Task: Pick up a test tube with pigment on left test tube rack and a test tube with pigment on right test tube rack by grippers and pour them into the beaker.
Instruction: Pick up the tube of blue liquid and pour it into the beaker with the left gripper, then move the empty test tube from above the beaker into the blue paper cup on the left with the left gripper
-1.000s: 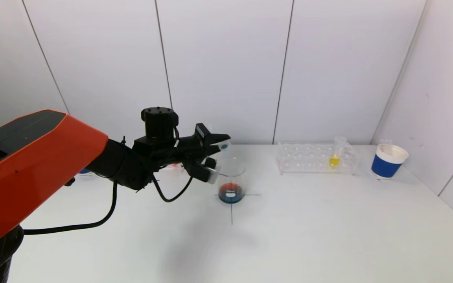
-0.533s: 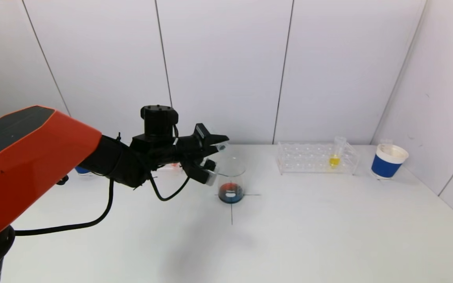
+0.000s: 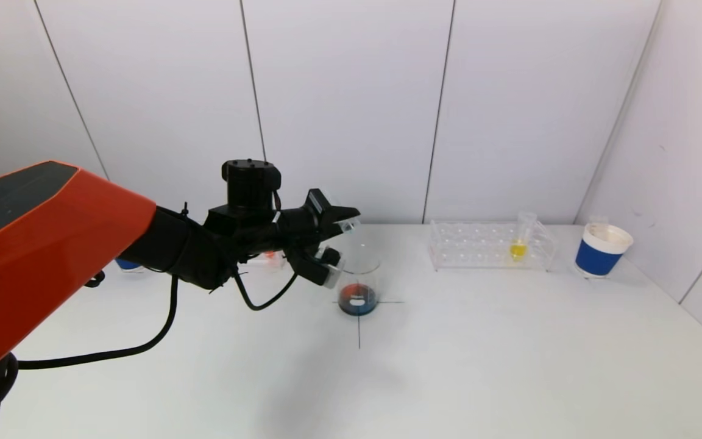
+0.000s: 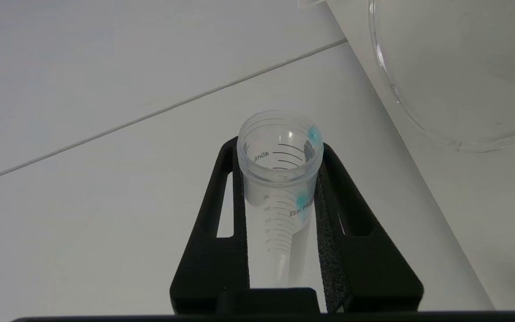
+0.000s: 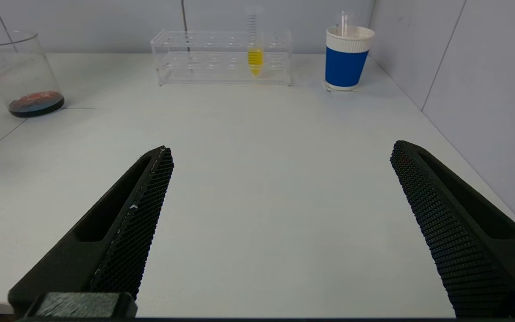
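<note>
the left pincer point(image 4: 280, 210) is clamped on a nearly emptied test tube point(image 4: 279, 179) tipped above the beaker point(image 3: 358, 286), while the right pincer point(image 5: 280, 223) hangs wide apart, empty-handed, over the tabletop point(image 5: 257, 179).

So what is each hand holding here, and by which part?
The left hand clamps a nearly emptied test tube by its upper body, just below the rim, beside the beaker. The right hand is open, holding nothing.

A white table point(image 3: 509, 366) is bounded by pale grey panelled walls point(image 3: 345, 110) from 10 to 3 o'clock, divided by thin dark vertical seams; even, diffuse lighting is cast throughout.
</note>
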